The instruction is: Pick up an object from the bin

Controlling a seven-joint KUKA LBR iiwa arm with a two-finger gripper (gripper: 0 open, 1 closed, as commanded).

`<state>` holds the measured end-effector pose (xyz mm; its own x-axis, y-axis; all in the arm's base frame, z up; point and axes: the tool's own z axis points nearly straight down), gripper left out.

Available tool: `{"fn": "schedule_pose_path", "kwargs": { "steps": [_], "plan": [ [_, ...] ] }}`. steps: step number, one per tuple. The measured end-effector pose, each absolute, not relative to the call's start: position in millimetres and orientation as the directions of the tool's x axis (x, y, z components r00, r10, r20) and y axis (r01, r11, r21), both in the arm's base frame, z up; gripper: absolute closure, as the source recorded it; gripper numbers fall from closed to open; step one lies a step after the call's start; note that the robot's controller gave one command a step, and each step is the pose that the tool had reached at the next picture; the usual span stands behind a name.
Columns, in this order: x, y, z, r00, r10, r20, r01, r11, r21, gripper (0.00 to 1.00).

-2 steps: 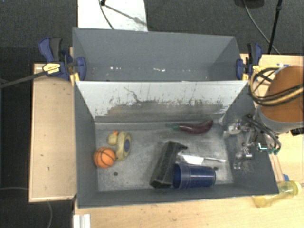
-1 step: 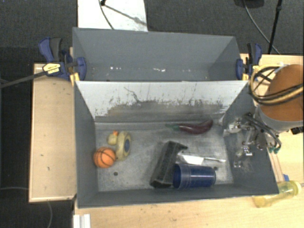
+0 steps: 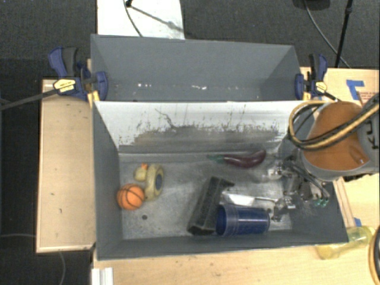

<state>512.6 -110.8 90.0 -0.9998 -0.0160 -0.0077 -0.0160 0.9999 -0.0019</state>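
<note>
The arm's orange cover (image 3: 335, 144) stops short of the right edge, and with its cables it hides the upper right corner of the grey bin (image 3: 107, 177). Below it the gripper (image 3: 288, 202) is a clutter of small metal parts too fine to read. The dark blue cup (image 3: 242, 219), lying on its side, covers part of a pale flat thing (image 3: 237, 200), possibly a lid or wrapper. At the left, the yellowish piece (image 3: 141, 172) half hidden behind the tape roll (image 3: 155, 180) is too small to name.
</note>
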Motion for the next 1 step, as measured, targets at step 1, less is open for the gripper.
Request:
{"fn": "schedule_pose_path", "kwargs": {
  "steps": [1],
  "plan": [
    [515.2, -81.4, 73.1, -0.999, -0.034, -0.012, -0.034, 0.999, -0.002, 1.0]
  ]
}}
